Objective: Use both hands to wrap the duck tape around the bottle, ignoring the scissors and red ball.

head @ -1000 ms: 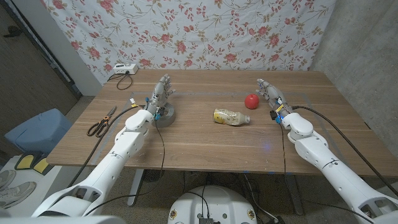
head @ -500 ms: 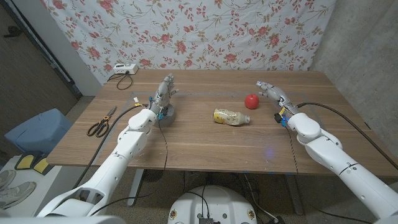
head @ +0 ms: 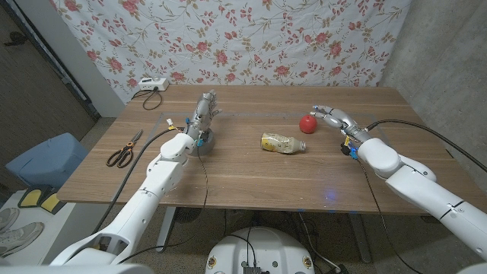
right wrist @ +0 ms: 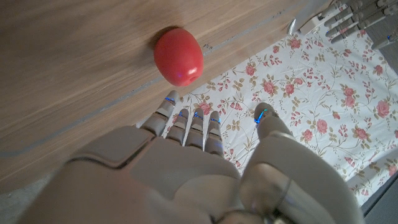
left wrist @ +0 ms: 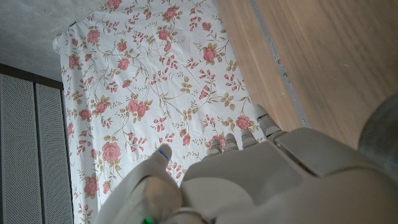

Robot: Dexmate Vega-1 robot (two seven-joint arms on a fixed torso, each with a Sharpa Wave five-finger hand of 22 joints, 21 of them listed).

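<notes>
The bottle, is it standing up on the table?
No, the bottle lies on its side on the table, its cap end toward the red ball.

One bottle (head: 283, 143), one red ball (head: 307, 123), one scissors (head: 124, 150).

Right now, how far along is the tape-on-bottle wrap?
Nothing looks done: the bottle lies on its side mid-table, bare and untouched. The left hand is over the grey tape roll; whether it grips it is unclear. The right hand is open beside the red ball, holding nothing. Left: pick up tape, hold bottle, wrap.
</notes>
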